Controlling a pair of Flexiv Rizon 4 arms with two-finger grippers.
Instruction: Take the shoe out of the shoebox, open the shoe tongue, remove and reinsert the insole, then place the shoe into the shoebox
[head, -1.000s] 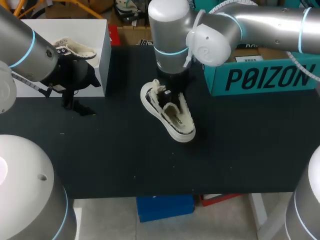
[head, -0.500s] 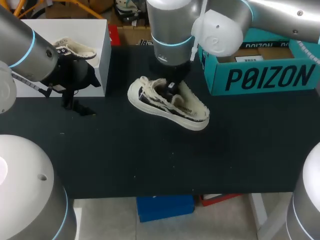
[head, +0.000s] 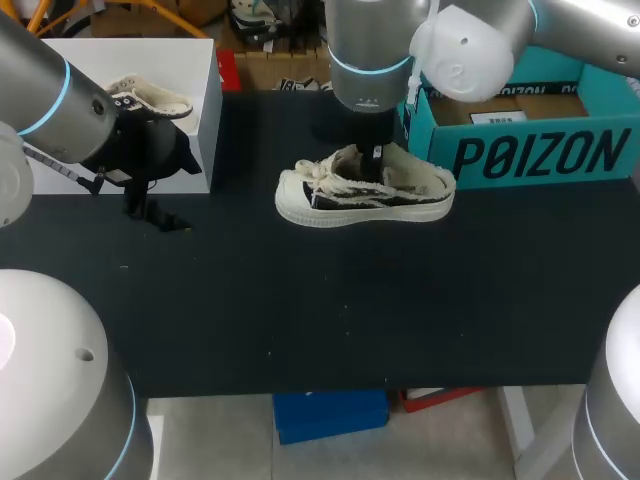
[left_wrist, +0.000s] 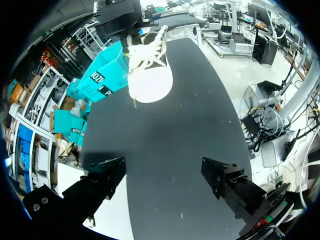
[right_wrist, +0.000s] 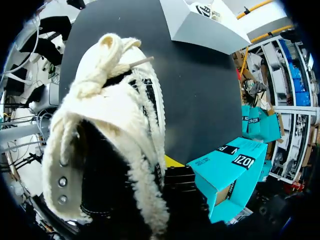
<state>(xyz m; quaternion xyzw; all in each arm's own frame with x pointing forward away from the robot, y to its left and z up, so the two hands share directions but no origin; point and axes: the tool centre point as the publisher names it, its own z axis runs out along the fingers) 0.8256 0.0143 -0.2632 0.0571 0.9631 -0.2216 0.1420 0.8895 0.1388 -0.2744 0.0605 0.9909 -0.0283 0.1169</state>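
While the right arm comes in from the right over the far middle of the worktop (head: 300, 320), the right end effector (head: 374, 158) is clamped on the shoe (head: 365, 192). In the right wrist view one yellow fingertip (right_wrist: 172, 161) presses the outside of the fuzzy cream side wall, and the other finger goes down into the dark opening. The shoe lies lengthwise across the worktop with its toe toward the left arm. Its heel is just beside the near corner of the teal box (head: 530, 150). From the head view it shows its side, with the white sole band toward the near edge and loose cream laces bunched at the front. Whether the sole rests on the worktop I cannot tell. The left end effector (left_wrist: 165, 177) is well apart from the shoe, near the front of the white box (head: 195, 70). Its fingers are spread wide above the dark surface with nothing between them. A second shoe (head: 150, 98) lies inside the white box.
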